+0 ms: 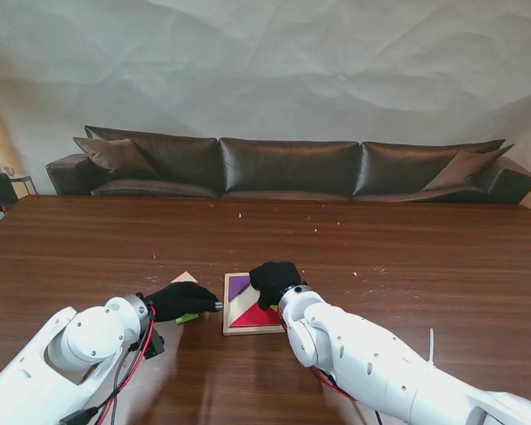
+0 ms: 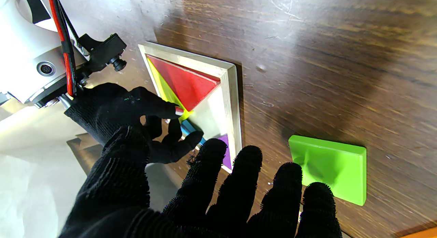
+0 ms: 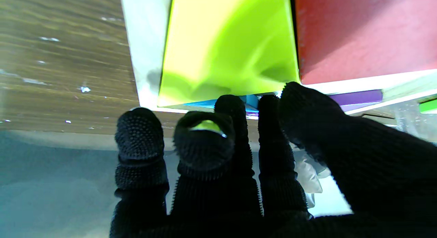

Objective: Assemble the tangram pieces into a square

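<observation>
A light wooden tray (image 1: 228, 310) lies near the middle of the table, in front of me. It holds a red triangle (image 2: 186, 84), a yellow triangle (image 3: 225, 43) and a purple piece (image 2: 226, 147). Part of its pale floor (image 2: 210, 115) is bare. My right hand (image 1: 274, 282) reaches into the tray's far side, thumb and fingers closed on a small blue piece (image 2: 189, 128). Just left of the tray my left hand (image 1: 181, 301) is open with fingers spread, low over a green piece (image 2: 327, 168) that lies flat on the table.
A tan piece (image 1: 185, 277) lies on the table just beyond my left hand. A dark leather sofa (image 1: 288, 168) runs along the table's far edge. The wood-grain table top (image 1: 407, 257) stretches wide to the right and far side.
</observation>
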`<action>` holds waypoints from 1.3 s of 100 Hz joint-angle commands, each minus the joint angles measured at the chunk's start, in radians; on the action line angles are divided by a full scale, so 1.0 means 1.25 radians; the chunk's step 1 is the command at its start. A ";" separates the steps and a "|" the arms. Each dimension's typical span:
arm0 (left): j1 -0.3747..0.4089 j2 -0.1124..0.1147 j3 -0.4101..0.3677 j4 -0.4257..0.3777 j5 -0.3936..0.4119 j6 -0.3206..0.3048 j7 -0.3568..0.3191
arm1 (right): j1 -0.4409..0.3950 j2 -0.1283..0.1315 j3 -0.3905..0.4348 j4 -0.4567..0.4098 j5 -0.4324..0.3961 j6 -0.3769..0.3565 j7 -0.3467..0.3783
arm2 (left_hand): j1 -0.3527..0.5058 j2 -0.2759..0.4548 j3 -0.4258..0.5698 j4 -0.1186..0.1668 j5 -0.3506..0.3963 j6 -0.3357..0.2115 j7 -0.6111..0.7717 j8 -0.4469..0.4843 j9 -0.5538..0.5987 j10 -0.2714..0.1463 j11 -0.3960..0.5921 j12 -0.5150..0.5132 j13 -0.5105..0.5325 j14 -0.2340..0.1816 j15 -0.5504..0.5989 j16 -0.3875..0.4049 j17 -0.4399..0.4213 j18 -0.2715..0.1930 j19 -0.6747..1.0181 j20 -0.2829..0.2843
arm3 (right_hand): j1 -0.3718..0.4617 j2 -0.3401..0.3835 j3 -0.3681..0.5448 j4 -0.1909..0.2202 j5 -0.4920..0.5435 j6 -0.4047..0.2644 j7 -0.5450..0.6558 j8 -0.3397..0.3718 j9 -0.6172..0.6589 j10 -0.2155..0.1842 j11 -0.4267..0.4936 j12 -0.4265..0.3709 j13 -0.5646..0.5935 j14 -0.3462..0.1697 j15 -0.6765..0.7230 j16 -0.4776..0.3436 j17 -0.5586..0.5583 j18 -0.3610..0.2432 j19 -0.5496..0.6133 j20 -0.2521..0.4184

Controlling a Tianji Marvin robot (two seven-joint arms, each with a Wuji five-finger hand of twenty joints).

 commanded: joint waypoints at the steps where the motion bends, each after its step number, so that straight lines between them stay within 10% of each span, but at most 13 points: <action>1: 0.001 -0.002 -0.001 -0.001 -0.002 0.000 -0.015 | 0.001 0.001 -0.002 -0.004 -0.002 0.002 0.014 | 0.007 0.021 0.007 0.021 0.015 0.004 0.000 0.003 0.011 0.006 -0.003 0.009 0.019 0.012 0.012 0.012 0.006 0.015 0.005 0.006 | -0.013 0.009 0.028 0.030 -0.028 0.023 -0.007 0.011 -0.030 0.010 0.016 0.008 -0.002 -0.017 0.021 0.001 0.047 -0.009 0.048 0.018; 130: 0.000 -0.002 -0.001 0.000 -0.005 0.000 -0.014 | -0.005 0.020 0.039 -0.046 0.000 0.014 0.039 | 0.008 0.020 0.008 0.021 0.016 0.004 0.001 0.004 0.012 0.006 -0.002 0.009 0.020 0.014 0.013 0.012 0.006 0.016 0.005 0.005 | -0.067 0.039 0.012 0.055 -0.028 -0.002 0.010 0.028 -0.032 0.007 0.018 -0.006 -0.011 -0.016 0.023 0.000 0.041 -0.012 0.053 0.014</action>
